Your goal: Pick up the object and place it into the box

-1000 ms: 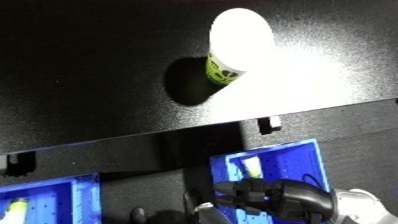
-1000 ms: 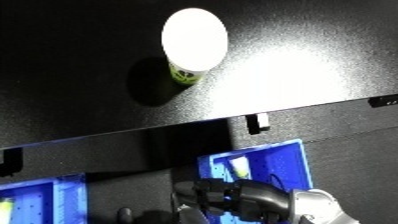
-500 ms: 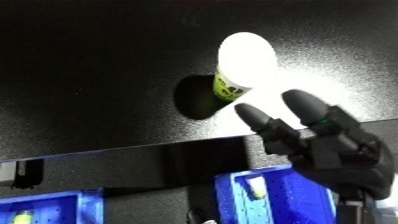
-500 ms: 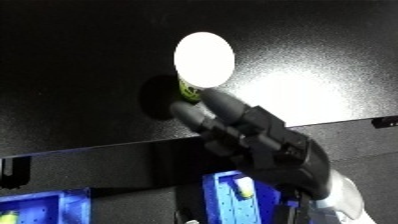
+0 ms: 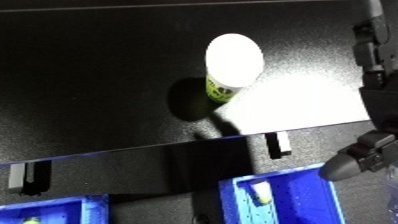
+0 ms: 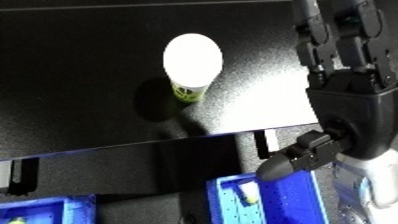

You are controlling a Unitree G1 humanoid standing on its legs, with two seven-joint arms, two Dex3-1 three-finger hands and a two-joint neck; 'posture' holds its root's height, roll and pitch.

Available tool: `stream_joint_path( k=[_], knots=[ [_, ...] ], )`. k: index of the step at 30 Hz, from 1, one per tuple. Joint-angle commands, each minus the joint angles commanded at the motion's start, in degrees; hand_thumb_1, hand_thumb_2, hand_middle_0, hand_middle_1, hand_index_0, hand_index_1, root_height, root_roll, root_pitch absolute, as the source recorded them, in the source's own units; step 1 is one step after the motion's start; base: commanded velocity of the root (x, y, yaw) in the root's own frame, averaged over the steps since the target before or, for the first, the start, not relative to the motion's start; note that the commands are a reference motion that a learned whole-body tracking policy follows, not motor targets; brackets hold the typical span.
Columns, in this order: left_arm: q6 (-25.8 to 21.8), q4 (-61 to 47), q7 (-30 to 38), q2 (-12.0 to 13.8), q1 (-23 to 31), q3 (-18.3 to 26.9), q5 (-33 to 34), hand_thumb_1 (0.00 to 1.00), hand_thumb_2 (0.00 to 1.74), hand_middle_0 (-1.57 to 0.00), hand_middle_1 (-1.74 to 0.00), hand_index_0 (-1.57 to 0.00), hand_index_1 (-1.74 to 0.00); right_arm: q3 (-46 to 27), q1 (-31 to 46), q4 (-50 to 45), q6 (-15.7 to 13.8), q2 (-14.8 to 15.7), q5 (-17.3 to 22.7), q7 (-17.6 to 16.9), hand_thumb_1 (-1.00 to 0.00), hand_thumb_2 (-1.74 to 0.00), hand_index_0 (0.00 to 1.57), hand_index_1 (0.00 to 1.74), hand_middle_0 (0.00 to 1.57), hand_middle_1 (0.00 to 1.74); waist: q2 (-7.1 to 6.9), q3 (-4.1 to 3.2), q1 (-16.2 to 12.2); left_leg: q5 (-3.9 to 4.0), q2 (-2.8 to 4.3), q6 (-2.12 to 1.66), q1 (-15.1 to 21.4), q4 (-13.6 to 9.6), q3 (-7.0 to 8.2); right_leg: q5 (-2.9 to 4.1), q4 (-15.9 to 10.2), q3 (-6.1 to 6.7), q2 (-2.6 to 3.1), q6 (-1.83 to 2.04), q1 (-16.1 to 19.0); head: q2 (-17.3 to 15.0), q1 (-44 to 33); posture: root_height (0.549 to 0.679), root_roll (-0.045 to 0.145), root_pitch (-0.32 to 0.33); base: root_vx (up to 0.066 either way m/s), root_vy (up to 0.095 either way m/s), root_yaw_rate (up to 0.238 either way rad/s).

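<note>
A cup with a white top and a green label (image 6: 190, 70) stands upright on the black table (image 5: 98, 75), a little left of the middle of the view. My right hand (image 6: 355, 95) reaches over the table to the right of the cup, fingers (image 6: 336, 35) stretched away from me and thumb (image 6: 293, 160) hanging toward the table's front edge. The hand is open and a clear gap separates it from the cup. A blue bin (image 5: 293, 200) sits below the table's front edge, under the hand. My left hand shows in no view.
A second blue bin (image 5: 49, 214) lies at the lower left. The table's front edge is a black rail with white clips (image 5: 281, 143). A small pale item (image 5: 260, 194) lies in the right bin. Bare black tabletop spreads left of the cup.
My right hand rose from beside the bin, passed close below the cup, and now stretches farther over the table on the cup's right. The cup has stayed put.
</note>
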Motion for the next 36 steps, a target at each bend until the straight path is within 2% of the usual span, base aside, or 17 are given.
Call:
stream_joint_path(
  k=[3, 7, 12, 16, 21, 26, 36],
  knots=[
    [0.00, -0.37, 0.40, -0.10, -0.22, -0.61, 0.00, 0.00, 0.00, 0.00, 0.00, 0.00, 0.00, 2.27, -1.49, 2.86, 3.80, -1.26, -2.42, -4.03, 0.00, 0.00, 0.00, 0.00, 0.00, 0.00, -0.03, 0.25, 0.40, 0.14, -0.20, 0.14, -0.05, 0.00, -0.29, 0.07, -0.09, 0.08, 0.06, -0.14, 0.03, 0.34, 1.41, 0.636, 0.043, -0.035, -0.002, -0.010, 0.014],
    [-0.05, -0.61, 0.98, -0.27, -0.73, -1.74, 0.34, 0.00, 0.00, 0.00, 0.00, 0.00, 0.00, 5.50, -4.45, 7.25, 8.43, -2.45, -3.35, -7.08, 0.00, 0.00, 0.00, 0.00, 0.00, 0.00, 0.09, 0.42, 1.24, 0.25, -0.54, 0.28, -0.07, -0.13, -0.77, -0.01, -0.09, 0.06, 0.06, -0.38, 0.08, 0.82, 3.38, 0.636, 0.042, -0.037, -0.002, -0.014, 0.043],
    [0.09, -0.28, 1.16, -0.26, -1.55, -2.63, 0.93, 0.00, 0.00, 0.00, 0.00, 0.00, 0.00, 9.82, -9.28, 12.92, 14.42, -3.25, -3.52, -8.88, 0.00, 0.00, 0.00, 0.00, 0.00, 0.00, 0.47, 0.69, 2.21, 0.26, -0.92, 0.43, -0.24, 0.06, -1.19, -0.14, 0.15, 0.03, -0.01, -0.73, -0.03, 1.72, 6.76, 0.635, 0.043, -0.040, -0.003, -0.007, 0.052],
    [0.37, -0.55, 1.17, -0.08, -1.72, -3.08, 1.52, 0.00, 0.00, 0.00, 0.00, 0.00, 0.00, 12.64, -12.20, 17.08, 17.59, -3.69, -2.96, -9.05, 0.00, 0.00, 0.00, 0.00, 0.00, 0.00, 0.87, 0.77, 3.08, 0.07, -1.22, 0.60, -0.51, 0.51, -1.49, -0.38, 0.63, -0.03, -0.20, -1.01, -0.22, 1.99, 9.69, 0.634, 0.043, -0.041, -0.001, 0.002, 0.057],
    [0.97, -1.02, 1.48, 0.02, -2.26, -3.89, 1.82, 0.00, 0.00, 0.00, 0.00, 0.00, 0.00, 16.18, -16.32, 22.48, 19.93, -3.84, -2.23, -8.19, 0.00, 0.00, 0.00, 0.00, 0.00, 0.00, 1.49, 0.87, 4.10, -0.10, -1.66, 0.77, -0.83, 0.96, -1.84, -0.66, 1.32, -0.16, -0.58, -1.30, -0.53, 2.05, 12.78, 0.633, 0.045, -0.044, 0.001, 0.013, 0.068],
    [1.63, -1.22, 1.78, -0.17, -2.88, -4.61, 1.70, 0.00, 0.00, 0.00, 0.00, 0.00, 0.00, 19.49, -20.54, 27.20, 21.12, -2.80, -1.83, -6.14, 0.00, 0.00, 0.00, 0.00, 0.00, 0.00, 2.05, 0.87, 4.85, 0.01, -2.03, 0.73, -0.89, 0.86, -2.03, -0.79, 1.65, -0.25, -0.91, -1.40, -0.73, 2.05, 15.75, 0.632, 0.048, -0.044, 0.005, 0.020, 0.060],
    [2.72, -1.65, 1.64, -0.88, -3.01, -5.19, 1.66, 0.00, 0.00, 0.00, 0.00, 0.00, 0.00, 22.92, -24.46, 27.33, 22.92, -0.06, -2.11, -4.49, 0.00, 0.00, 0.00, 0.00, 0.00, 0.00, 2.62, 0.72, 5.63, 0.25, -2.69, 0.56, -0.54, 0.23, -2.26, -0.96, 1.63, -0.28, -1.26, -1.56, -0.63, 2.18, 19.44, 0.633, 0.055, -0.043, 0.009, 0.018, 0.048]
  ],
)
